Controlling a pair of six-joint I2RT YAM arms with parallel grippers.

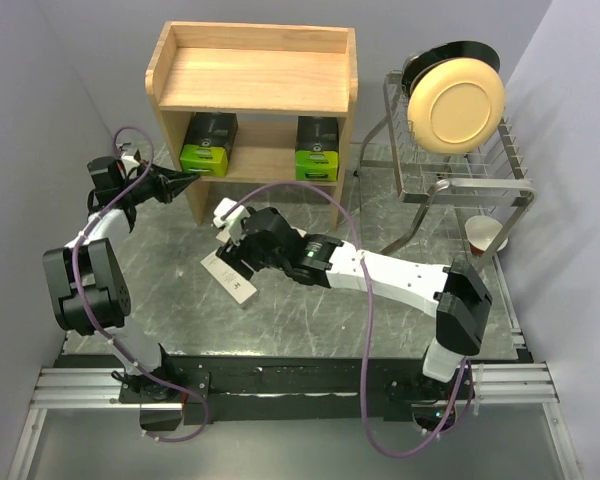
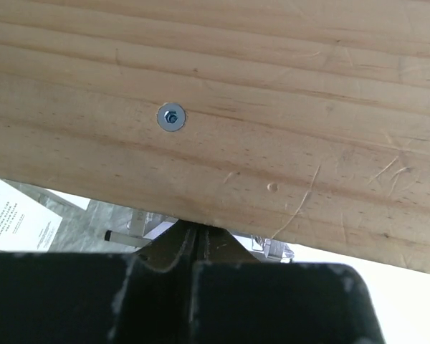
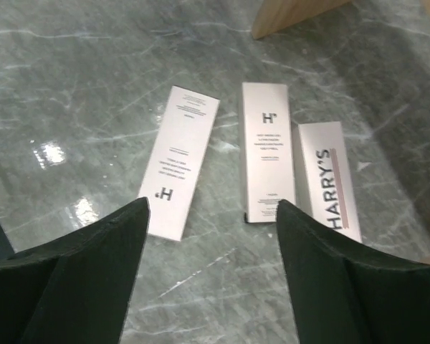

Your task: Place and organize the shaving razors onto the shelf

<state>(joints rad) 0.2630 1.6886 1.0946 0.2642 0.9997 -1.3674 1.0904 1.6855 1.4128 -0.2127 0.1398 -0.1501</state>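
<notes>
Right gripper's (image 3: 211, 215) wide open & empty over the gap between left box & mid box (image 3: 267, 150), which sits tight beside HARRY'S box (image 3: 332, 179), so closing could shove both imo; left gripper's (image 2: 195, 233) shut.

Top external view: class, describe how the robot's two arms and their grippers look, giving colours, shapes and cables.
The left arm and right arm each have white tubular links joined by chunky black joint housings. A purple cable loops loosely along each one. The right gripper has two broad, matte black fingers. The left gripper is likewise black, lightly speckled.
</notes>
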